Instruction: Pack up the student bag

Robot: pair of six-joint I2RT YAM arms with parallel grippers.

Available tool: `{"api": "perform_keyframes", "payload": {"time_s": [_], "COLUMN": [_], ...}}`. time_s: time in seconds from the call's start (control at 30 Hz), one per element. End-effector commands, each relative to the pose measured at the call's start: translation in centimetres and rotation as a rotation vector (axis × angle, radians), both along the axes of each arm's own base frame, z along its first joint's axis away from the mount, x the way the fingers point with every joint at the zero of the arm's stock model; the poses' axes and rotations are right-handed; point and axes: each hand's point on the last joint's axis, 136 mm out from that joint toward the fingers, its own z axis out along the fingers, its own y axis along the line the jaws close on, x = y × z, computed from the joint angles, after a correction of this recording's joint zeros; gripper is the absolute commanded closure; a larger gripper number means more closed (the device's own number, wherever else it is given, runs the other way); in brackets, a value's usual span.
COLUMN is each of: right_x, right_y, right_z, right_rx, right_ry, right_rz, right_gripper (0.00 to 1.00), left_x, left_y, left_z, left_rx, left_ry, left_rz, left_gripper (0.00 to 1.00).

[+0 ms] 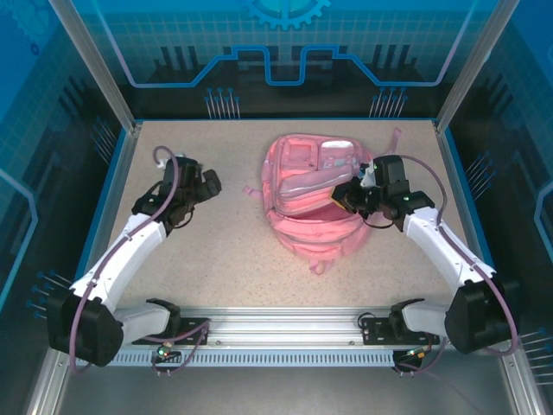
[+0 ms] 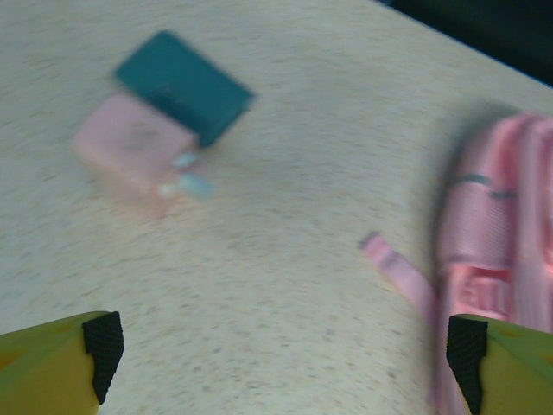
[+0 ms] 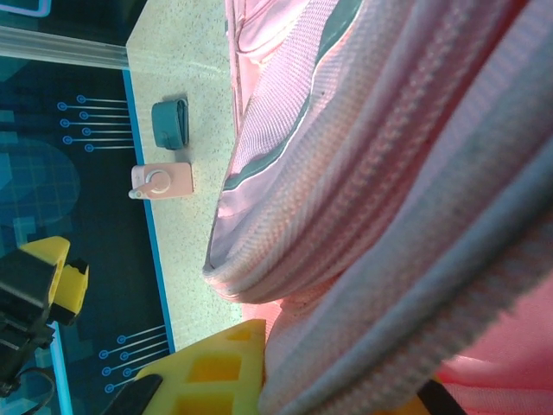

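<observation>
From above, the student bag (image 1: 307,207), a pink soft fabric backpack with pale silvery patches, lies on the speckled beige table (image 1: 225,259), just right of the left tool (image 1: 207,186) but apart from it; the right tool (image 1: 347,197) is clamped on the rim of the bag's mouth, and what lies inside cannot be told.

From the left wrist, the left tool (image 2: 285,354) stands wide open above bare table, gripping nothing; ahead and to its left lie a blurred pale pink box (image 2: 130,160) and a dark teal flat block (image 2: 183,85) touching it; ahead to its right are the bag (image 2: 501,233) and a loose pink strap (image 2: 399,266).

From the right wrist, a yellow finger (image 3: 216,376) presses on bag fabric (image 3: 389,173); the teal block (image 3: 170,123) and pink box (image 3: 162,181) lie beyond.
</observation>
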Motion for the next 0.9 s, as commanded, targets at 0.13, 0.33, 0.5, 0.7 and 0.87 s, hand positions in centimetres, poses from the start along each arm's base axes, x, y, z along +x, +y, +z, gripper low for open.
{"api": "perform_keyframes", "payload": {"time_s": [0.13,0.33,0.5,0.7,0.87], "right_x": [0.8,0.7,0.6,0.5,0.4], "right_y": [3.2,4.5,5.0,5.4,5.5], "right_z": [2.0,1.8,1.5,1.4,1.0], "right_rx": [0.017,0.010,0.011,0.009,0.013], "right_ry": [-0.093,-0.091,-0.083,-0.083,-0.072], "right_rz": [0.098,0.122,0.131,0.137,0.138], "right_gripper": [1.00,1.00,1.00,1.00,1.00], "left_x": [-0.1,4.0,7.4,8.6,8.3], "left_y": [7.2,9.2,9.6,10.0,9.6], "left_z": [-1.8,-2.9,-5.2,-8.0,-9.9], "left_rx": [-0.133,-0.168,-0.180,-0.172,-0.195], "left_ry": [0.085,0.175,0.239,0.333,0.373], "left_rz": [0.353,0.433,0.444,0.469,0.476], "left_gripper": [0.01,0.01,0.01,0.03,0.04]}}
